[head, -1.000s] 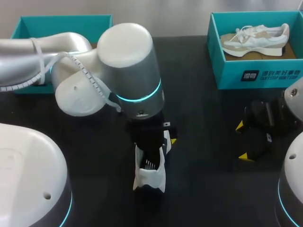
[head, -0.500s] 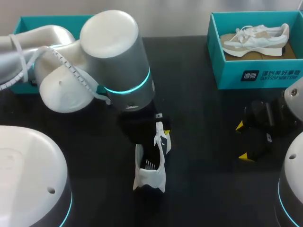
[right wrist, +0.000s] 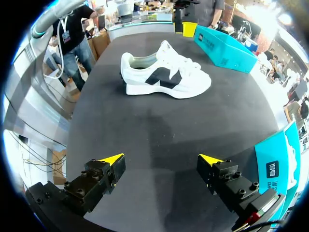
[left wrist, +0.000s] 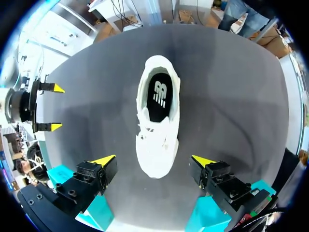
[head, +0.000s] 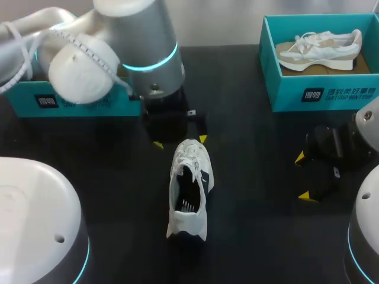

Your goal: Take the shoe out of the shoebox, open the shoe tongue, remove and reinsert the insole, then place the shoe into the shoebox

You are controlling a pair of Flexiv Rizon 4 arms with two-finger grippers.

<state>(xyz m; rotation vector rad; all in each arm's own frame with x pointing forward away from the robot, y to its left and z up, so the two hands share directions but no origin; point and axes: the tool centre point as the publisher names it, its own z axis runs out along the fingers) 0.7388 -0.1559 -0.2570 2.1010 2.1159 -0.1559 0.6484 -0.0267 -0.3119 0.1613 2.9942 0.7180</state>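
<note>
Left tool (head: 180,142) has lifted off the shoe (head: 189,192) and drawn back just past its toe. Its fingers are spread wide, gripping nothing. Shoe stands upright on the worktop (head: 254,177), toe toward that tool, dark insole inside. Right tool (head: 302,176) sits well off the shoe's side, also agape and empty.

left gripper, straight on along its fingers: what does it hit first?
Most likely the white shoe, near its toe and laces: it lies ahead, centred between the fingers of the open left gripper. Depth is unclear; a slight offset would meet the black table instead.
</note>
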